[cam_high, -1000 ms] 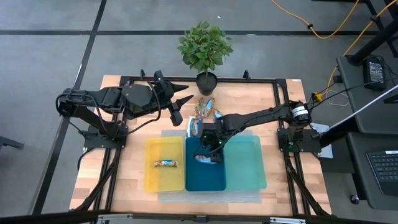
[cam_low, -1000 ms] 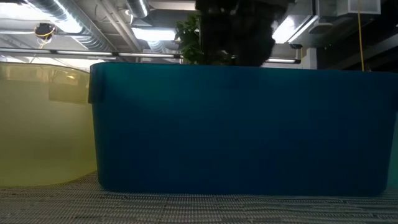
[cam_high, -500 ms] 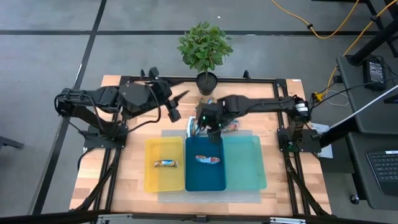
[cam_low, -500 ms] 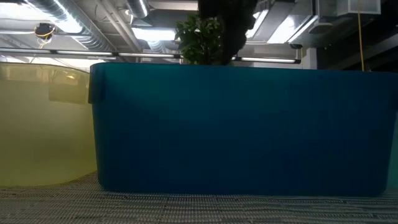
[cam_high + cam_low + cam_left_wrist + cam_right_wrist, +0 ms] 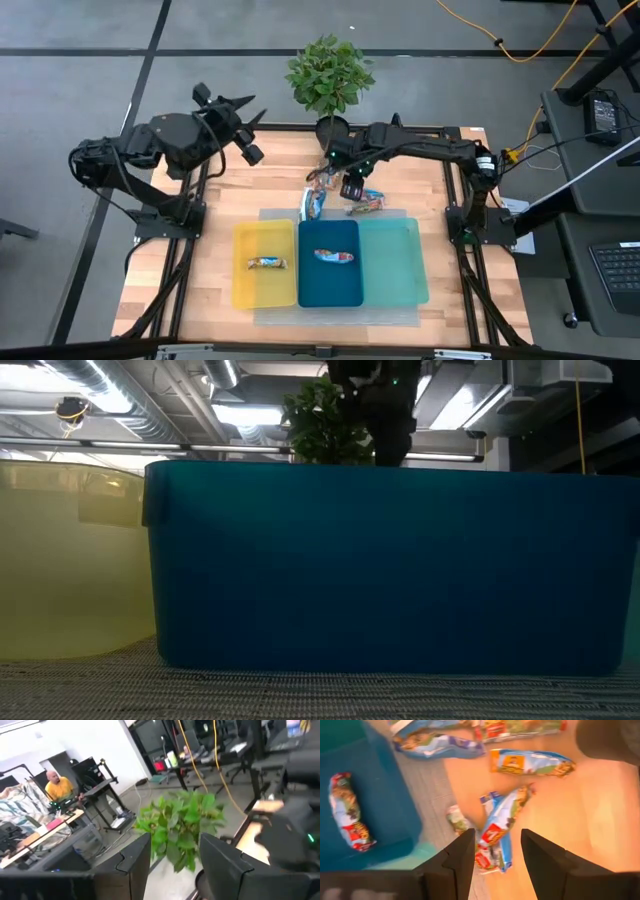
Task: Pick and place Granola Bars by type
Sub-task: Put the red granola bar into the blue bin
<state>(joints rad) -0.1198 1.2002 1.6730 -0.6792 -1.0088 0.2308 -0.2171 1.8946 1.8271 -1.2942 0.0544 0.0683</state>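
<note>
Several granola bars (image 5: 338, 190) in blue, orange and red wrappers lie loose on the wood at the table's far middle. They also show in the right wrist view (image 5: 502, 817). One bar (image 5: 333, 256) lies in the dark blue tray (image 5: 330, 290), and one (image 5: 266, 263) lies in the yellow tray (image 5: 262, 290). The teal tray (image 5: 395, 265) holds none. My right gripper (image 5: 343, 178) hangs open above the loose bars (image 5: 497, 845) and touches none. My left gripper (image 5: 228, 100) is open and empty, raised over the far left edge and pointing at the plant (image 5: 175, 855).
A potted plant (image 5: 330, 80) stands at the far edge, just behind the loose bars. The three trays sit side by side on a grey mat (image 5: 335, 312) at the near middle. Bare wood lies left and right of the trays. A person (image 5: 59, 785) sits in the room beyond.
My right gripper has gone up from the dark blue tray and toward the table's far edge, to above the loose bars; one bar stays lying in that tray. My left gripper has drawn back toward the far left and risen.
</note>
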